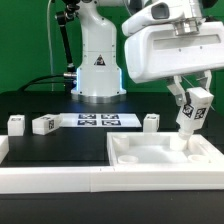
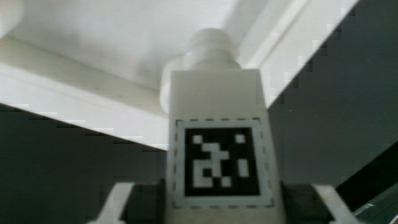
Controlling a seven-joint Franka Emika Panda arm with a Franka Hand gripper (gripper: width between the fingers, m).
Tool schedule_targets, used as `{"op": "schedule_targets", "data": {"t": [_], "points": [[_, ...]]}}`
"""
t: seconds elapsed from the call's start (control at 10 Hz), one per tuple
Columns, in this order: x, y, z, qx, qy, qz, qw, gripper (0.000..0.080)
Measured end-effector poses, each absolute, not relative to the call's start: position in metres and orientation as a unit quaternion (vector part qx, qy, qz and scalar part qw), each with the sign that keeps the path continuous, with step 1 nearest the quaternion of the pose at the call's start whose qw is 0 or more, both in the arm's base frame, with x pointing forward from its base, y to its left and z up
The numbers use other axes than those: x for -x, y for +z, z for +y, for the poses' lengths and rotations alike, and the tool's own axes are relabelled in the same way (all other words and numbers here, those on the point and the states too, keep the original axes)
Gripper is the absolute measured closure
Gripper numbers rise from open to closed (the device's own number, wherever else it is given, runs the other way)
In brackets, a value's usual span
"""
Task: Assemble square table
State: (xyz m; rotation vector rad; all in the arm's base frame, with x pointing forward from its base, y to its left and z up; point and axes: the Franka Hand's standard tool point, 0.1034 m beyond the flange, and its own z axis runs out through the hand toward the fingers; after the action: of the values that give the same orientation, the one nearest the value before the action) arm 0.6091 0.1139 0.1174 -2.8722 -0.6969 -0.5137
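Note:
The square table's white slab (image 1: 150,158) lies at the front of the exterior view's right, with raised rims and notched corners. My gripper (image 1: 192,97) hangs over the slab's far right corner, shut on a short white leg (image 1: 192,113) that carries a black-and-white tag. The leg is slightly tilted, and its lower end is just above or at the slab; I cannot tell if they touch. In the wrist view the leg (image 2: 217,120) stands between my fingers (image 2: 121,200), its narrow tip toward the slab's corner (image 2: 107,70). Three more legs (image 1: 44,125) (image 1: 16,124) (image 1: 151,122) lie on the black table.
The marker board (image 1: 97,121) lies flat at the middle back. The arm's white base (image 1: 97,65) stands behind it. A long white rail (image 1: 50,178) edges the front of the work surface beside the slab.

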Motion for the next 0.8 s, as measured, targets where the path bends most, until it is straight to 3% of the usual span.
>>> {"op": "schedule_targets", "data": {"t": [0.3,0.5,0.6,0.8], "points": [[-0.637,0.116,0.115,0.951,-0.184,-0.237,0.076,0.0509],[-0.636,0.115,0.114,0.951,-0.184,-0.238,0.075,0.0509],[-0.643,0.116,0.105,0.941,-0.228,-0.245,0.057,0.0509],[-0.642,0.108,0.094,0.931,-0.275,-0.237,0.04,0.0509]]}}
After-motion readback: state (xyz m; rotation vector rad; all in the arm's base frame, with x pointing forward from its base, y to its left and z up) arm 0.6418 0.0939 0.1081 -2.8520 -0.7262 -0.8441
